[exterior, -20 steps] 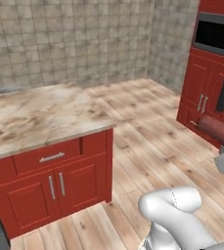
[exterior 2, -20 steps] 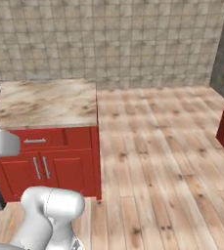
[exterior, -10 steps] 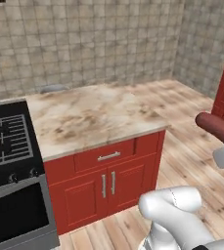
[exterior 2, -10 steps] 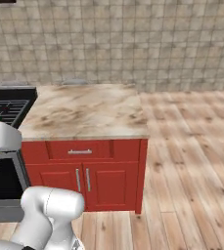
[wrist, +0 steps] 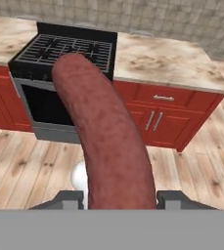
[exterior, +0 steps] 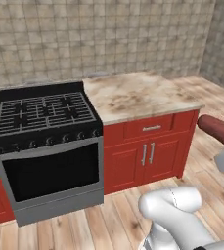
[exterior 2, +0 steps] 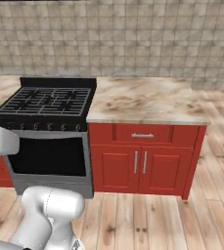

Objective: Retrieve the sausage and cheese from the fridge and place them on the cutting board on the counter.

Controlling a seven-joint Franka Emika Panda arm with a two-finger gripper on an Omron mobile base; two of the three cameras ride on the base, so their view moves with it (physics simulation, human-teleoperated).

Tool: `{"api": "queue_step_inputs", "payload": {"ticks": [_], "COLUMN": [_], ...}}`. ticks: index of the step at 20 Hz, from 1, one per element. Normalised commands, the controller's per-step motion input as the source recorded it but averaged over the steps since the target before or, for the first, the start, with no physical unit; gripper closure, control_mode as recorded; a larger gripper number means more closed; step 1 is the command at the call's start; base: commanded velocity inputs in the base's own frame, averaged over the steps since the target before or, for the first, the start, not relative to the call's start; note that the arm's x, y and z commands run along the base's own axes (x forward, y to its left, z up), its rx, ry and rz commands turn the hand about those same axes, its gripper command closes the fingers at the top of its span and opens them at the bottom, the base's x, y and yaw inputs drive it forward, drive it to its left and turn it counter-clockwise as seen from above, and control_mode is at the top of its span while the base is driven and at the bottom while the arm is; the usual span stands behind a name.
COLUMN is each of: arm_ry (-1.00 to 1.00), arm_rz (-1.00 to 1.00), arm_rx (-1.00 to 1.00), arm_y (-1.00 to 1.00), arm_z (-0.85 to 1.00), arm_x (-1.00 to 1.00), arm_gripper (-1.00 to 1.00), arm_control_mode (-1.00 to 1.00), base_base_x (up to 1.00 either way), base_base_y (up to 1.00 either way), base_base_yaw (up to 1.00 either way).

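The reddish-brown sausage (wrist: 103, 132) rises up the middle of the hand view, and my gripper (wrist: 121, 197) is shut on its lower end, with grey fingers (wrist: 67, 197) on either side. In the left base view the sausage (exterior: 216, 129) pokes in at the right edge, above the white hand. The beige marbled counter (exterior: 143, 95) on its red cabinet base lies ahead, its top bare; it also shows as the counter (exterior 2: 143, 100) and the counter (wrist: 167, 61). The cheese, the fridge and the cutting board are out of view.
A black gas stove (exterior: 45, 114) with a grey oven front (exterior 2: 50, 156) stands left of the counter. Red cabinet doors (exterior 2: 140, 163) sit below the worktop. Wooden floor (exterior 2: 147, 219) lies between me and the cabinets. A tiled wall (exterior: 99, 34) runs behind.
The whole picture has swung, so the base has turned: the counter slid right and the stove came in from the left. The sausage stays in the gripper.
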Motion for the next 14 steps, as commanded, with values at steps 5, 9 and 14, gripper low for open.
{"api": "queue_step_inputs", "payload": {"ticks": [5,9,14], "arm_ry": [0.0,0.0,0.0], "arm_rz": [0.0,0.0,0.0], "arm_rx": [0.0,0.0,0.0], "arm_y": [0.0,0.0,0.0], "arm_z": [0.0,0.0,0.0], "arm_x": [0.0,0.0,0.0], "arm_gripper": [1.0,1.0,1.0], "arm_control_mode": [1.0,1.0,1.0], "base_base_x": [-0.06,-0.04,0.0], "base_base_y": [1.0,1.0,1.0], "base_base_yaw": [0.14,0.16,0.14]}}
